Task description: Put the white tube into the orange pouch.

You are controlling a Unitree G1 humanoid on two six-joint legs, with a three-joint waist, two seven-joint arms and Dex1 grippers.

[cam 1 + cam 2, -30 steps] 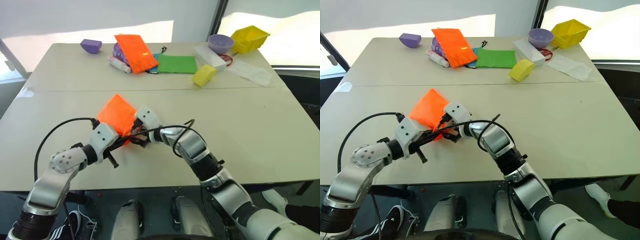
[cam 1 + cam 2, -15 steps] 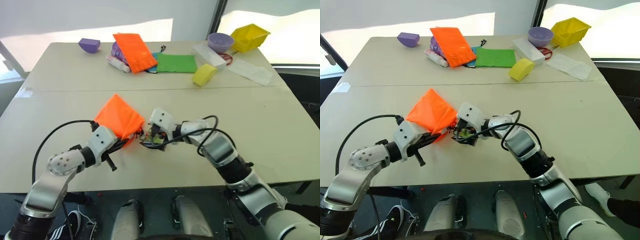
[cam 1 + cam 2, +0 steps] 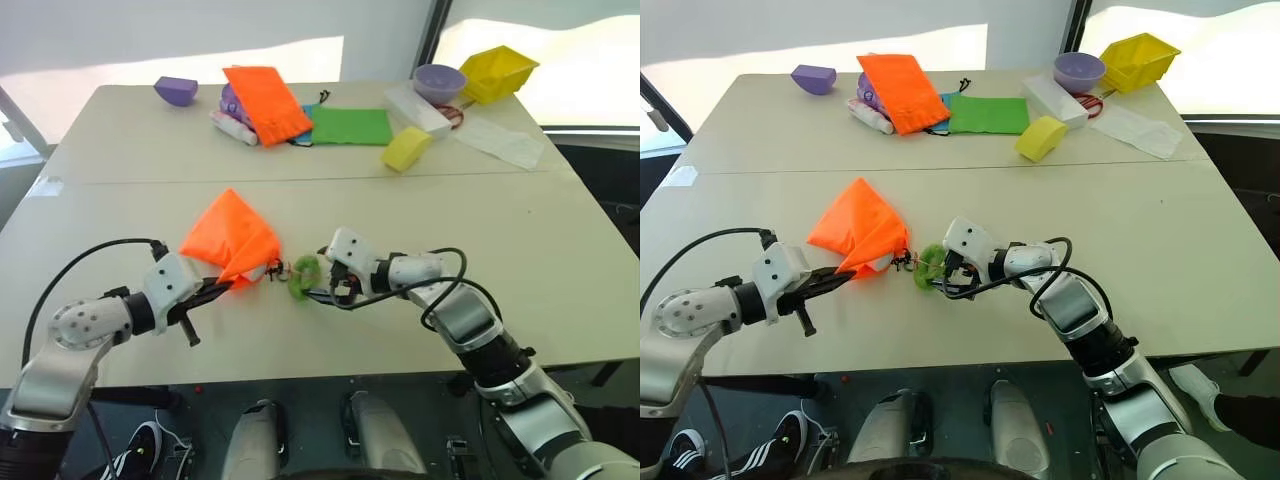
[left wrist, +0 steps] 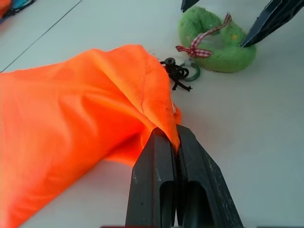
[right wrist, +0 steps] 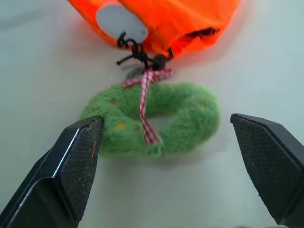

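The orange pouch [image 3: 228, 238] lies bunched on the near table, left of centre. My left gripper [image 4: 172, 137] is shut on the pouch's edge by the mouth. The round end of the white tube [image 5: 119, 21] shows in the mouth; the fabric hides the rest of it. The pouch's dark cord ends in a fuzzy lime-green ring [image 5: 156, 118] with a red checked ribbon, lying flat on the table just right of the pouch. My right gripper [image 3: 318, 283] is open, one finger on each side of the ring, touching neither it nor the pouch.
At the back of the table lie another orange pouch [image 3: 265, 100], a green pouch [image 3: 350, 125], a yellow block [image 3: 408, 148], a white box [image 3: 420, 108], a purple bowl [image 3: 440, 82] and a yellow bin [image 3: 497, 72]. A table seam [image 3: 480, 177] crosses the middle.
My right gripper has drawn back to the right, away from the pouch's mouth, and the green ring now lies in the open. My left gripper has shifted left with the pouch's edge.
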